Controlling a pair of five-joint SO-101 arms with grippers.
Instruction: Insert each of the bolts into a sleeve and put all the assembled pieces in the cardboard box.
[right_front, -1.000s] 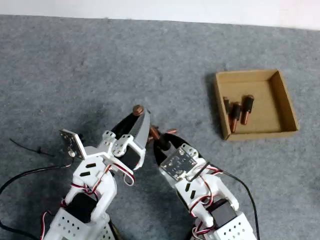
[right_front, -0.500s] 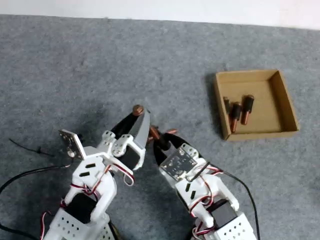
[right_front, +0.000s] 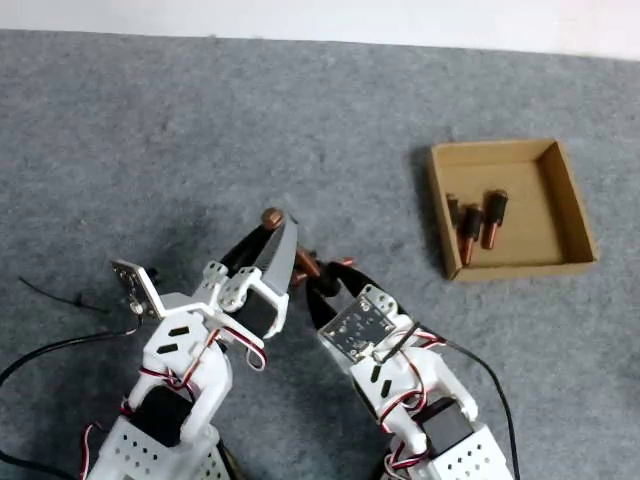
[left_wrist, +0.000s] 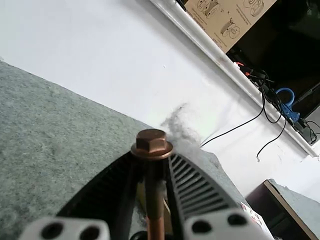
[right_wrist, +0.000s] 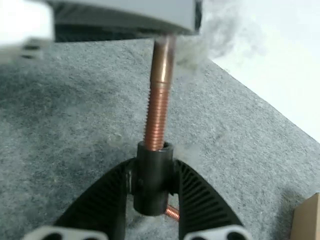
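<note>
High camera over table (right_front: 150, 120); both wrist cameras close on one bolt (left_wrist: 152, 145)

White moulded shells on left arm (right_front: 190, 350) and right arm (right_front: 400, 385), low in the frame, dotted with dark screw holes. Black servo blocks beneath. Thin red, white and black cables looped alongside. Ribbed fingers (right_wrist: 200, 200), mostly black, one grey on left gripper (right_front: 272, 232).

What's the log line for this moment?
left tool: shut on bolt | right tool: shut on sleeve | bolt tip in sleeve mouth | box: pieces inside
</note>
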